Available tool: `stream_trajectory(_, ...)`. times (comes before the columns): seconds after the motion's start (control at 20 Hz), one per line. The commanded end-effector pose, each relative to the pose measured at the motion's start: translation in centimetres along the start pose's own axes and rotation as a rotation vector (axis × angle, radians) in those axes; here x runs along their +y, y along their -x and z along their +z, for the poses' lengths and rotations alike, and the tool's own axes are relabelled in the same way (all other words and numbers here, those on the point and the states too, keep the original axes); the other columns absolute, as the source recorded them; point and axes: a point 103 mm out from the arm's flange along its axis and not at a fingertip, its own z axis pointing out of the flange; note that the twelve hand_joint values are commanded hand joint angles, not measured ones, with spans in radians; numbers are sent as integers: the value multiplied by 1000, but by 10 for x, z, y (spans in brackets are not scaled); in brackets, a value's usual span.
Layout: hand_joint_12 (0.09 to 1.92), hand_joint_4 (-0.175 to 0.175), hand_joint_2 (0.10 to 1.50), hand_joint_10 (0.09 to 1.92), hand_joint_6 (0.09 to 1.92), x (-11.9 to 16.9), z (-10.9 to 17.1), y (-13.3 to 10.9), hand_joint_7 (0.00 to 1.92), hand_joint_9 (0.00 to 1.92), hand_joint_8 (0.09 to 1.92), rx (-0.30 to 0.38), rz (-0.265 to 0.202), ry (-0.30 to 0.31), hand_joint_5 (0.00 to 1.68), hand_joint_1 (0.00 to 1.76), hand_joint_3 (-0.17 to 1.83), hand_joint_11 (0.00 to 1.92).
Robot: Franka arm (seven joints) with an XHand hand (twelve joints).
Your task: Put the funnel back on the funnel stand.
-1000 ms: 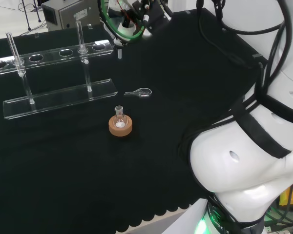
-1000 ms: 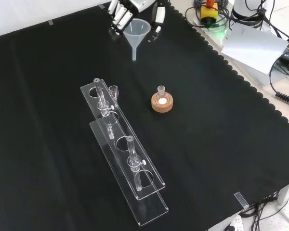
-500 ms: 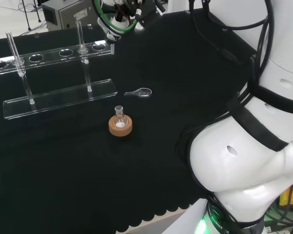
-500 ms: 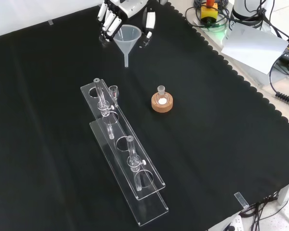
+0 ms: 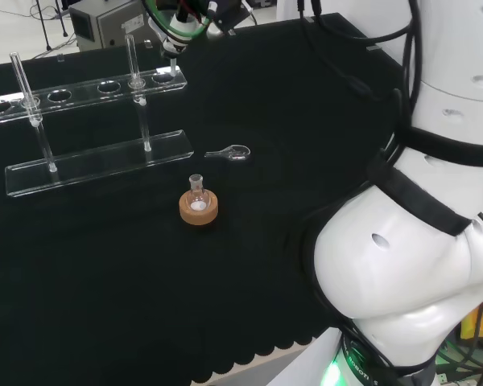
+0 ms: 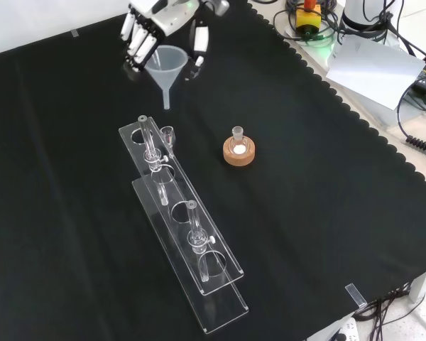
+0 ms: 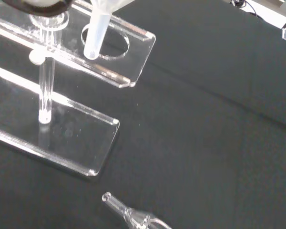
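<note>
In the front view, the translucent white plastic funnel point(image 6: 165, 65) is grasped at its rim by the curled fingers of the black and white hand point(image 6: 156, 23), spout down, above the cloth at about one o'clock from the end hole of the clear acrylic funnel stand point(image 6: 181, 234). In the wrist view, the spout tip point(image 7: 95, 40) is seen over that end hole.

A small glass flask point(image 6: 236, 134) stands upright in a cork ring point(image 6: 239, 152) on the black cloth point(image 6: 326, 213). Near it in the head view, a little clear glass piece point(image 5: 229, 153) lies flat on the cloth.
</note>
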Motion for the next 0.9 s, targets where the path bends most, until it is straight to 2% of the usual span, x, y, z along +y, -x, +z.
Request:
stream_trajectory(0.05,1115,0,767,247,656,31,2,4,686,1096,575,-14,-6,-22,692,787,599,812)
stream_trajectory(0.4,1114,-1,767,247,659,48,9,7,685,1096,577,-17,-9,-34,691,788,599,812)
stream_trajectory(0.5,1114,-1,767,247,660,49,7,1,685,1096,577,-32,-5,-35,691,788,599,812)
stream_trajectory(0.9,1114,-1,767,247,663,63,21,6,684,1096,579,-11,-21,-43,692,789,599,813)
